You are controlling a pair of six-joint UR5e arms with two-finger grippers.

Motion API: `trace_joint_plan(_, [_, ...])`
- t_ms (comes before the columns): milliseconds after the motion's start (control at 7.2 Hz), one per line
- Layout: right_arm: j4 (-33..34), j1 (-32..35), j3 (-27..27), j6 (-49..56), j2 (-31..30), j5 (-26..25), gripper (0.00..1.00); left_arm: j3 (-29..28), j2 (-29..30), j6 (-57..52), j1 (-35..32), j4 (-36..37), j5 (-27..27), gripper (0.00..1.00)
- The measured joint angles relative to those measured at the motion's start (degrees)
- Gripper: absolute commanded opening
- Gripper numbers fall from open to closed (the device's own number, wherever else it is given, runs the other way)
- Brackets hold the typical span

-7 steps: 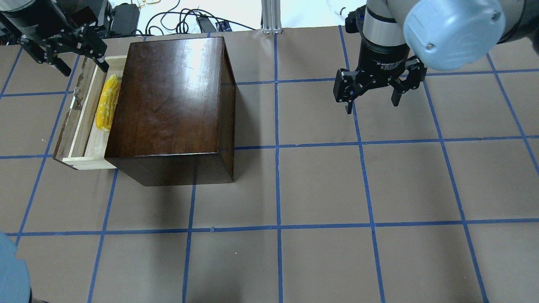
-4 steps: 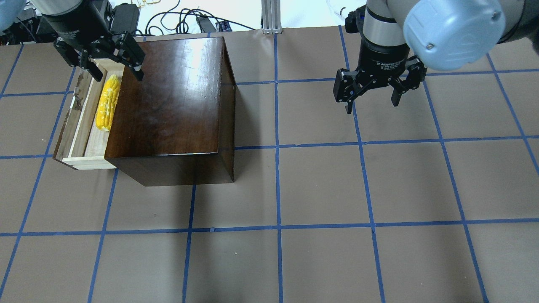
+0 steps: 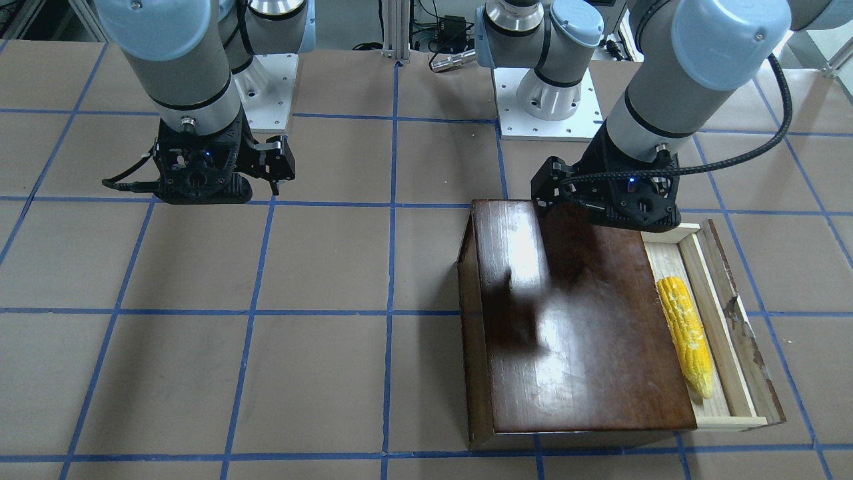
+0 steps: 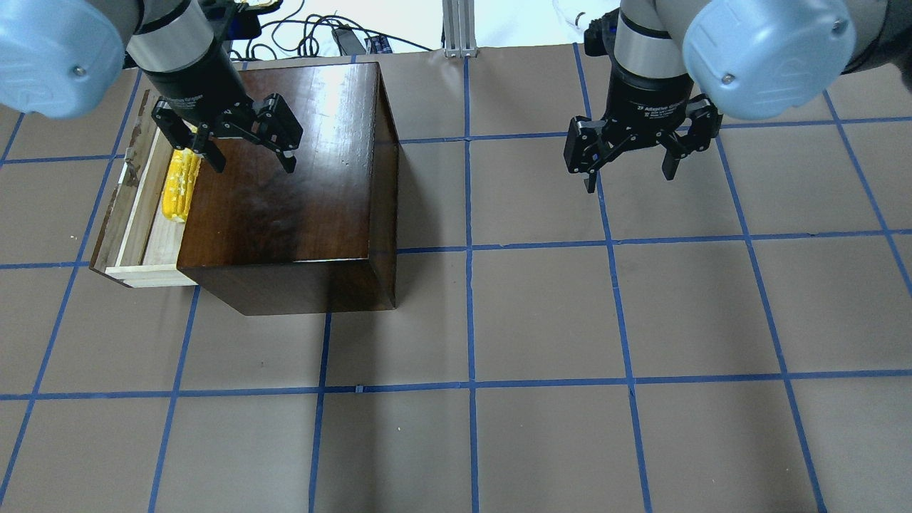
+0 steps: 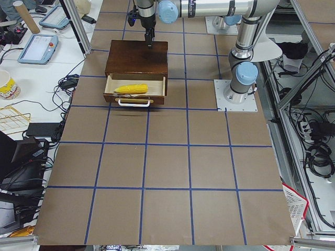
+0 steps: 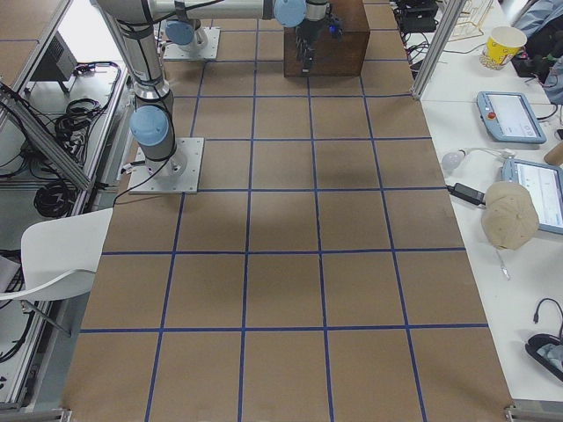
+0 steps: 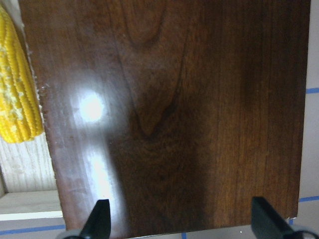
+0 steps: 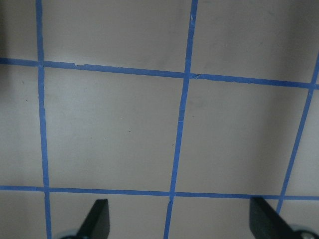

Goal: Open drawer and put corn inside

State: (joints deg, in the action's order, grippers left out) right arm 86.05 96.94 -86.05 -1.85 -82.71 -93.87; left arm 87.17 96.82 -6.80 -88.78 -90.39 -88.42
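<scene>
Tally: one yellow husked corn cob (image 4: 178,187) in one open pale-wood drawer (image 4: 122,214); left end effector (image 4: 251,161), right end effector (image 4: 630,178) both spread.

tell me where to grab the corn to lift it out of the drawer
Take the corn across its thick middle, coming straight down from above and closing across its width. It lies flat, lengthwise in the open drawer, with the box close on one side and the drawer's front on the other. The tapered tip would probably slip.
</scene>
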Motion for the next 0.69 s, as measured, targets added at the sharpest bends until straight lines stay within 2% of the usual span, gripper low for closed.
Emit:
trace_joint_plan(278, [0.0,0.0,0.0,0.0,0.0,0.0,1.0,2.62,-2.43,-0.04,0.01,0.83,-0.05,1.0])
trace_joint_plan(694, [0.0,0.0,0.0,0.0,0.0,0.06,1.0,3.33,-3.89,-0.1,0.34,0.89,-0.15,1.0])
